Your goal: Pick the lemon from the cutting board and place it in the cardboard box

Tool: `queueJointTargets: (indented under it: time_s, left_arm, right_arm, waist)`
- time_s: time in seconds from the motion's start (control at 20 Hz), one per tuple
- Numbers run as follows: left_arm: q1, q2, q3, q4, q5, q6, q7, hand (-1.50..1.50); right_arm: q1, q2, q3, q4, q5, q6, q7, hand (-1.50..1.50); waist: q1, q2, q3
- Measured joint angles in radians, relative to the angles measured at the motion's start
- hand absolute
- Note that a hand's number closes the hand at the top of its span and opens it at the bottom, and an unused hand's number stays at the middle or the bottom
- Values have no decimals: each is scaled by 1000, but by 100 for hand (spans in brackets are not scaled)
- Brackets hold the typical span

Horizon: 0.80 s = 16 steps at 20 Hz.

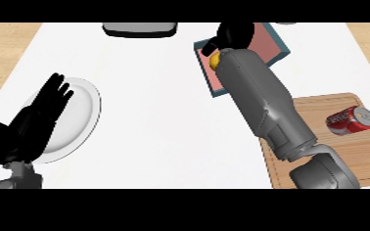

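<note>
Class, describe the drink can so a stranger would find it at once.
Look at the wooden cutting board at the counter's right edge. The red can stands upright there, right of the right forearm. Nothing else on the counter is red and silver.

A broad white worktop [166,103] fills the scene from above, evenly lit and without strong shadows, with light wood [18,36] showing in strips past its far left and far right corners. A white plate [76,120] sits near the left edge. At the far edge stands a grey, dark-rimmed object [139,29], only partly in view, and a red drinks can [348,120] stands upright at the right.
</note>
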Motion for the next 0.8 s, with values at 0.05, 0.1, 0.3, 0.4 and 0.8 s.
queueJointTargets:
  time_s: [0.05, 0.1, 0.3, 0.4, 0.8]
  left_arm:
    - [-3, 3, 3, 3, -1, 2, 1, 0]
    - [-5, 2, 2, 6, -2, 2, 1, 0]
    - [-9, 5, 12, 13, 3, 3, 0, 0]
    - [-6, 10, 17, 9, 4, 3, 5, 0]
    - [23, 8, 33, 13, 8, 0, -3, 0]
  right_arm:
    - [5, -1, -13, -23, -10, -47, -12, -150]
    - [14, 1, -23, -43, -16, -97, -18, -150]
    - [41, -7, -74, -136, -59, -221, -57, -150]
    - [77, -9, -96, -191, -86, -260, -86, -150]
    - [312, -52, -107, -547, -174, -245, -109, -150]
  waist:
    - [-2, 0, 0]
    - [-4, 0, 0]
    - [-15, -5, 0]
    - [-19, -7, 0]
    - [-44, -16, 0]
